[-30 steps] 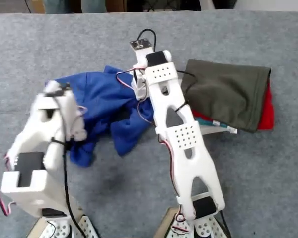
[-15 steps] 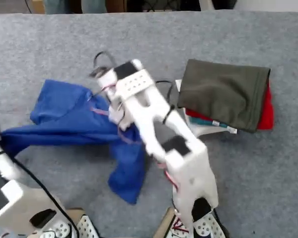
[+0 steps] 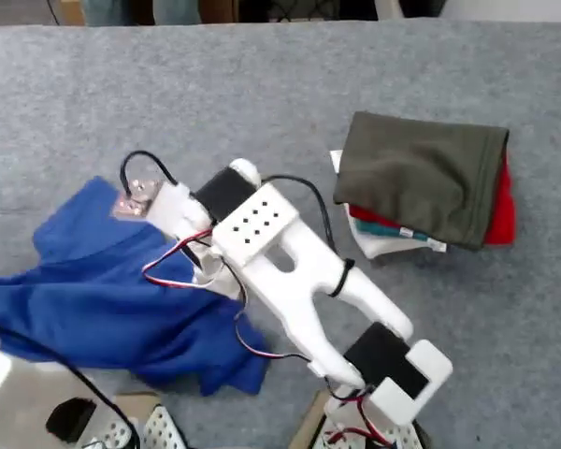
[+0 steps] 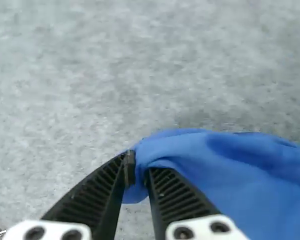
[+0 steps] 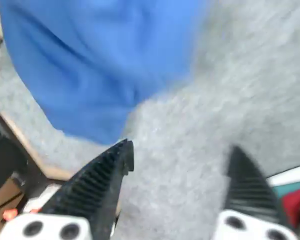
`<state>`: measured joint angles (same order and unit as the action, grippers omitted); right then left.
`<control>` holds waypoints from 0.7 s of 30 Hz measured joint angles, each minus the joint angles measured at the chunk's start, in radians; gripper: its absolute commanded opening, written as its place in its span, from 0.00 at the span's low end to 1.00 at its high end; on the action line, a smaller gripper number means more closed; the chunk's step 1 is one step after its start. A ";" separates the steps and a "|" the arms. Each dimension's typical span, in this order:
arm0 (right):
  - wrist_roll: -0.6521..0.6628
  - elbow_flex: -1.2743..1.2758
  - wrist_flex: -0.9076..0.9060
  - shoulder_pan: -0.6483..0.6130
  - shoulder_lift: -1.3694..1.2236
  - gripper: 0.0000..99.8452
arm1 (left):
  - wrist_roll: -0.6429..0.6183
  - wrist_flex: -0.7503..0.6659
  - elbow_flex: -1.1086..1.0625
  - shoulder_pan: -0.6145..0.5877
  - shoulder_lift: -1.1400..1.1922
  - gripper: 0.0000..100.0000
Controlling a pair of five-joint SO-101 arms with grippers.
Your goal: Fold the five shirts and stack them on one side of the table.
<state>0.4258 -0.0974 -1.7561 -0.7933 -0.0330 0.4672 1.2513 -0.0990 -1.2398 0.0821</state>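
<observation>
Left claw (image 4: 136,170) pinches an edge of the crumpled blue fabric shirt (image 4: 230,165); right claw (image 5: 179,160) spread wide above the grey felt bench (image 5: 200,85), shirt just beyond its tips; olive-topped stack of folded shirts (image 3: 421,173) well apart

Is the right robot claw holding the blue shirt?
No, the right gripper is wide open above the grey table, and the blue shirt lies outside its jaws.

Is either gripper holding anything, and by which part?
The left gripper pinches the blue shirt at a bunched edge; the right gripper is open, holding nothing.
</observation>
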 measured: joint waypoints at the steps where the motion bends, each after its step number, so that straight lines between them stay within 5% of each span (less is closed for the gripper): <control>1: 0.000 -0.035 0.002 -0.002 0.000 0.32 | 0.000 0.000 0.000 -0.003 0.002 0.03; 10: -0.173 -0.457 0.138 -0.029 -0.359 0.22 | 0.000 0.000 -0.026 -0.009 0.008 0.03; 21: -0.422 -1.077 0.146 -0.075 -1.088 0.27 | 0.037 0.043 -0.087 -0.011 0.008 0.03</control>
<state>0.0038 -1.1745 -1.6103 -0.8684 -1.1208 0.5040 1.2942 -0.1864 -1.2505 0.0898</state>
